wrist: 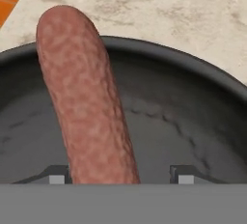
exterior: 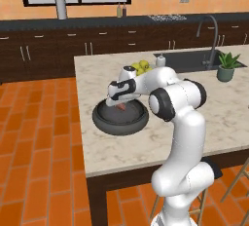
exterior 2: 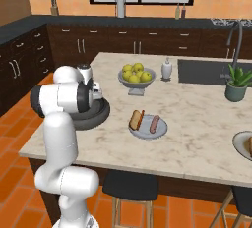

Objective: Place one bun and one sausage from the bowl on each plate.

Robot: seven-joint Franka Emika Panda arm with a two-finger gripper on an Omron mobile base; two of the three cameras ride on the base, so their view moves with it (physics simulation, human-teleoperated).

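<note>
You see the sausage (wrist: 84, 97) filling the hand view: a slim pinkish-red cylinder with a rounded end and a mottled, grainy skin, running from 6 o'clock up toward 11 o'clock. It lies in the bowl (wrist: 193, 121), whose inside is a smooth dark grey with faint darker streaks and whose thick rounded rim arcs across the top. The pincer (wrist: 117, 177) sits low over it, one small dark tip just beside the sausage's left flank, the other standing apart at its right. The jaws are parted around the sausage, but you cannot tell whether they press on it.

In the left base view the pincer (exterior: 118, 101) dips into the bowl (exterior: 104, 122), near the bench (exterior: 121, 147) edge at 9 o'clock; a bit of the sausage (exterior: 121, 106) shows beneath it. The bench is pale, veined, marble-like stone.

In the right base view a flat pale grey plate (exterior 2: 148, 129) near the bench middle carries an orange-brown oblong bun (exterior 2: 136, 119) and a second sausage (exterior 2: 154, 123), side by side and apart. Another plate (exterior 2: 240, 146) is cut by the edge at 3 o'clock.
</note>
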